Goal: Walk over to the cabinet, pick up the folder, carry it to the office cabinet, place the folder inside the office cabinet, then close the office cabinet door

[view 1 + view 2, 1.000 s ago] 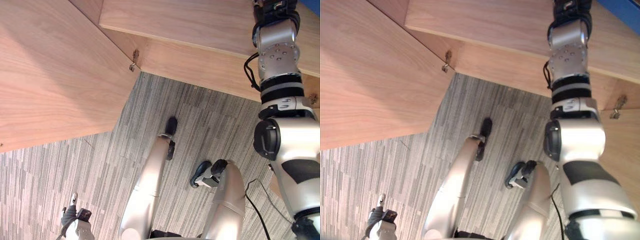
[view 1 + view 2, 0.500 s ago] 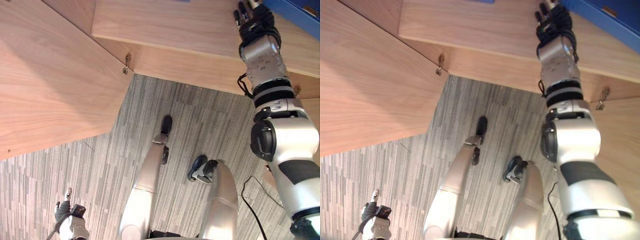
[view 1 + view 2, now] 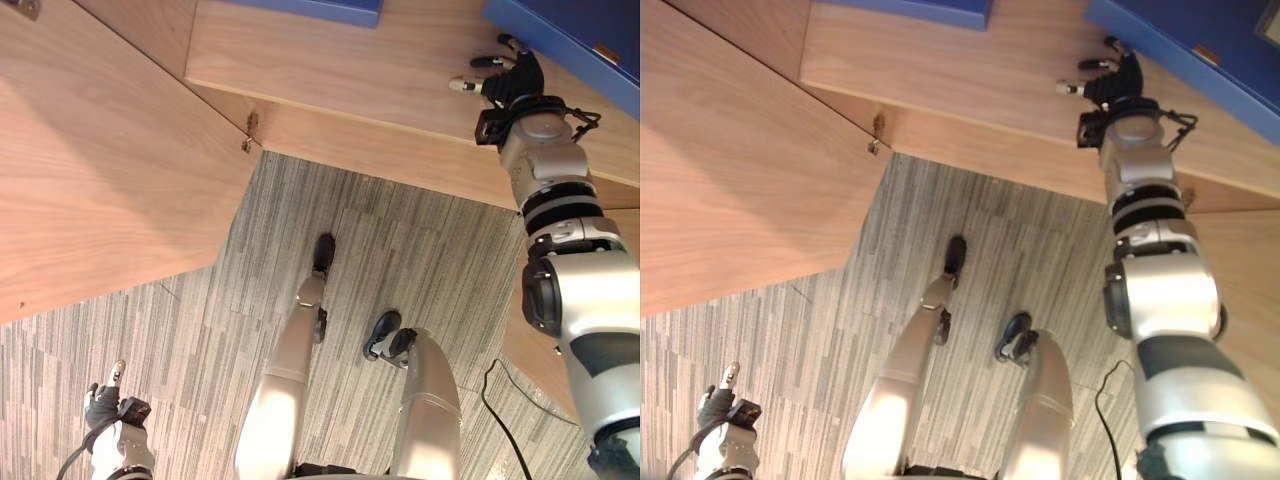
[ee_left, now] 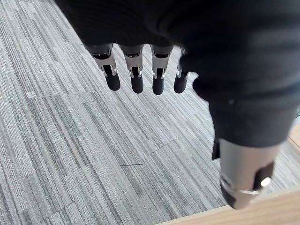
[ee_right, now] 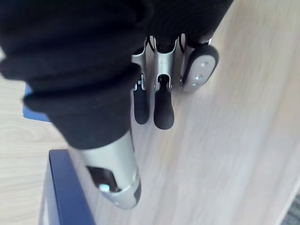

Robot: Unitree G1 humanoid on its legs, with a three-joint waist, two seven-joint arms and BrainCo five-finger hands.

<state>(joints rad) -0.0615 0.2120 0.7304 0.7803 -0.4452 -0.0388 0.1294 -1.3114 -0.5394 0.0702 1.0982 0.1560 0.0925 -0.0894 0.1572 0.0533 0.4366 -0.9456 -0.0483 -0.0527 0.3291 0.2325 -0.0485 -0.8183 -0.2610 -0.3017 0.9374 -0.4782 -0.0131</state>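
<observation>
Right hand (image 3: pixel 512 80) fingers (image 5: pixel 163 101) loose and spread, holding nothing, over the cabinet shelf (image 3: pixel 380 70), just beside the blue folder (image 3: pixel 575 35) at the shelf's right end. Left hand (image 3: pixel 104 408) fingers straight, empty, low over carpet (image 4: pixel 93 140).

Wooden shelf (image 3: pixel 330 70) is seen from above. Two items are laid directly on it: a blue folder (image 3: pixel 310 8) at the back middle and a second folder (image 3: pixel 580 25), also blue, at the right. Grey striped carpet floor (image 3: pixel 420 250) is seen below it.
</observation>
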